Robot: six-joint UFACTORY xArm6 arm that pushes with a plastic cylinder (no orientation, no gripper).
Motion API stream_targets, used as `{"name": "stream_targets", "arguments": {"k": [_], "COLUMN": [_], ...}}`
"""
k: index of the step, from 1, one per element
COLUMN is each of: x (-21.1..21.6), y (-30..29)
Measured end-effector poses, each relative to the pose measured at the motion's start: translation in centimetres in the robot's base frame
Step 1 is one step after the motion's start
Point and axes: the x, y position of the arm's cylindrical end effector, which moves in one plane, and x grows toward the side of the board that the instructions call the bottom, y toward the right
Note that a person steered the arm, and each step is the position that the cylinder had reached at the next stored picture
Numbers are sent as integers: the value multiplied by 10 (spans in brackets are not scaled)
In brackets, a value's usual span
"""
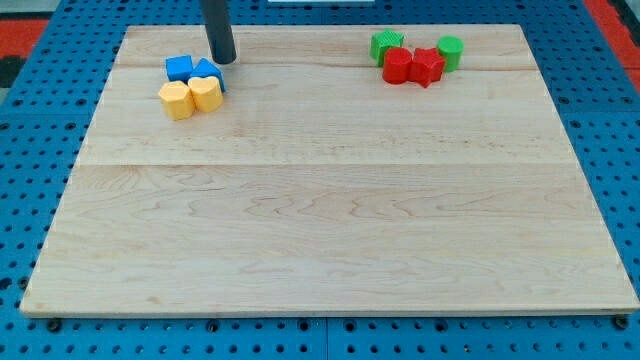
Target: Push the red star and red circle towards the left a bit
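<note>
The red star (428, 66) and the red circle (397, 66) sit side by side near the view's top right, the circle on the left of the star. A green star (386, 44) is just above the red circle. A green cylinder (450, 51) is just right of the red star. My tip (224, 61) is at the view's top left, far to the left of the red blocks. It stands just above and right of a blue block (208, 72).
Another blue block (179, 68) and two yellow blocks (176, 100) (206, 93) cluster at the top left under my tip. The wooden board (330, 200) lies on a blue pegboard surface (30, 150).
</note>
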Motion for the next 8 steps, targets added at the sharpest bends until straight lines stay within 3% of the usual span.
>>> {"name": "stream_targets", "arguments": {"k": [1,3,4,5,6,7,8], "x": [0,74,141,123,72,33,27], "y": [-1,155,220,294,355,335,299]}}
